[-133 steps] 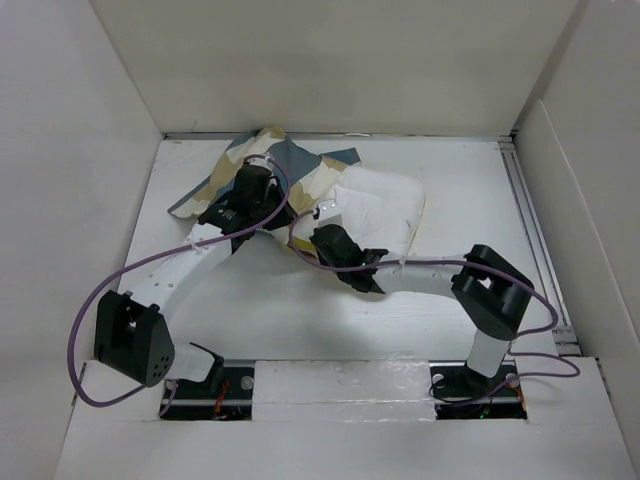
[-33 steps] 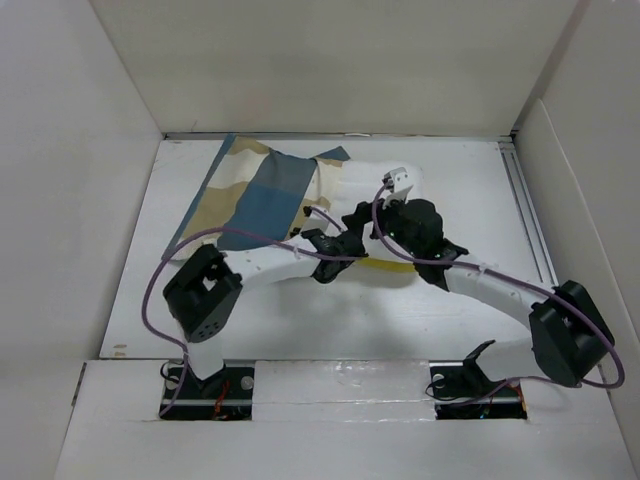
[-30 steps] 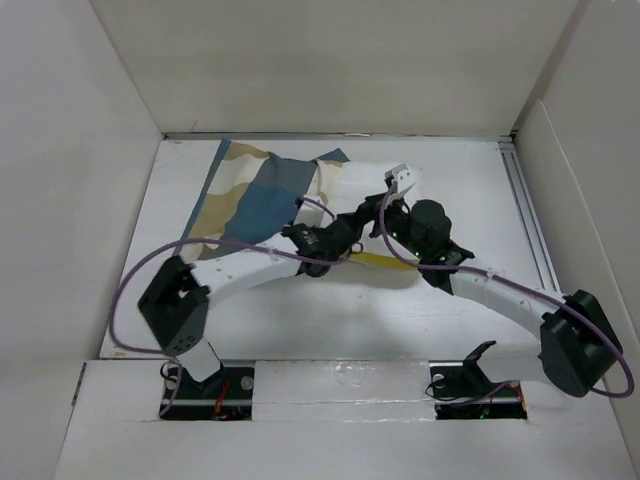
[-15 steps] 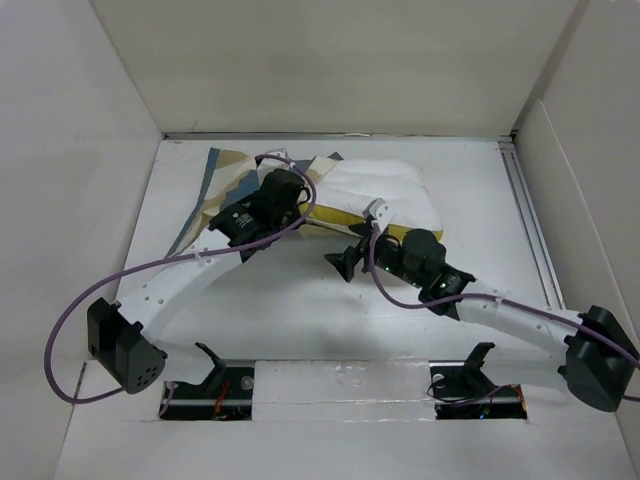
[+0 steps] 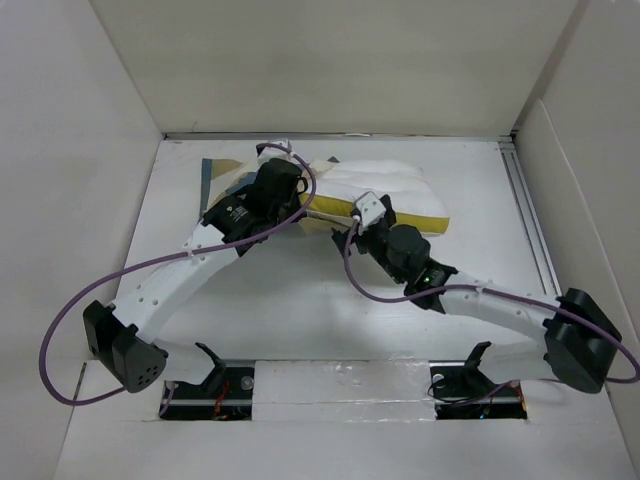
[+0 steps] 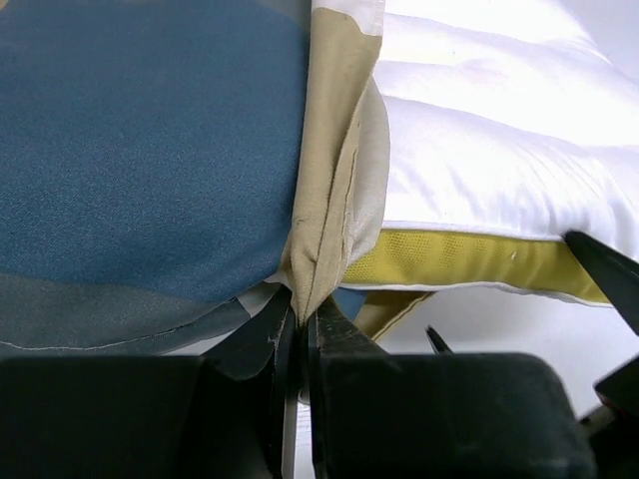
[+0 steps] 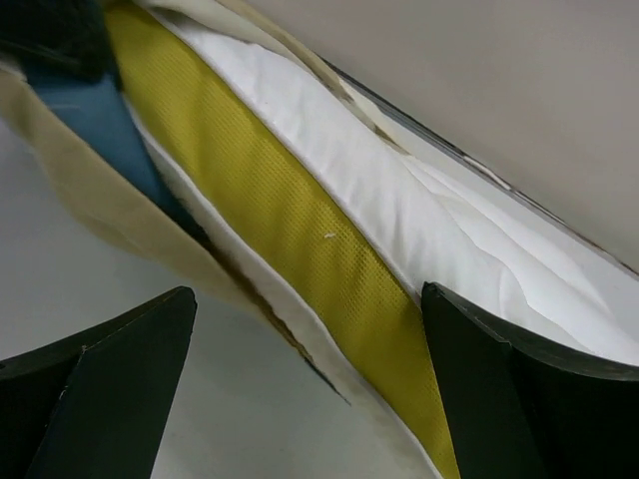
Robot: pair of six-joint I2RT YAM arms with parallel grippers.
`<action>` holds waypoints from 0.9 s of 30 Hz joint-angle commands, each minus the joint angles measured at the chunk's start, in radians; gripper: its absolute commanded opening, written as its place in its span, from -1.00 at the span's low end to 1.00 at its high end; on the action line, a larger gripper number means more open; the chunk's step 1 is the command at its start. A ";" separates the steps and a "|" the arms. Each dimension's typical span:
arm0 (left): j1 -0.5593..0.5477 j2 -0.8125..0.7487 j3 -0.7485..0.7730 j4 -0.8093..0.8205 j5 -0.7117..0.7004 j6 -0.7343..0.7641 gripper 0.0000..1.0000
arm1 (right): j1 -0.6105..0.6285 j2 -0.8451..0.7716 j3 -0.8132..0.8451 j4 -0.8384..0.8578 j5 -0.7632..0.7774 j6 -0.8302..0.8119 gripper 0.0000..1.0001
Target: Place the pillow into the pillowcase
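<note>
Pillow [image 5: 395,188]: lies at the far side of the table [image 5: 300,310]. Its left end sits in the pillowcase mouth; most of the white body and the yellow piped edge lie bare to the right.
Pillowcase [image 6: 150,150]: bunched at the far left, with the near hem of its mouth lifted.
Left gripper [image 6: 300,317]: clenched on that hem, a folded tan strip pinched between the jaws.
Right gripper [image 7: 307,299]: released, jaws spread wide and facing the yellow edge, holding nothing (contact cannot be told).
Step, judged: draw the case further over the pillow.
Doing it well: keep the hem taut and raised so the mouth gapes, grip the pillow's edge, feed it leftward, and avoid snagging the lower hem.
Edges: the back wall [image 5: 340,70] runs close behind the pillow, so there is little room that way.
Open room: table surface shows toward the arm bases and to the right, so work there.
</note>
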 commanded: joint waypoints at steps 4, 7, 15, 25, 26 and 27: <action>-0.003 -0.014 0.089 0.025 -0.002 0.022 -1.00 | 0.010 0.159 0.142 0.117 0.086 -0.143 1.00; -0.003 -0.025 0.089 0.025 -0.002 0.033 -1.00 | 0.010 0.252 0.205 0.129 0.086 -0.170 0.87; 0.181 0.032 0.130 0.074 0.346 0.103 -1.00 | 0.021 0.210 0.220 0.213 -0.091 -0.100 -1.00; 0.146 0.421 0.571 -0.001 0.642 0.148 -1.00 | 0.021 0.024 0.144 0.247 -0.293 0.045 -1.00; 0.126 0.450 0.612 -0.010 0.689 0.148 -1.00 | 0.030 0.013 0.121 0.277 -0.244 0.061 -1.00; 0.126 0.451 0.612 -0.010 0.690 0.148 -1.00 | 0.030 0.001 0.121 0.277 -0.244 0.074 -1.00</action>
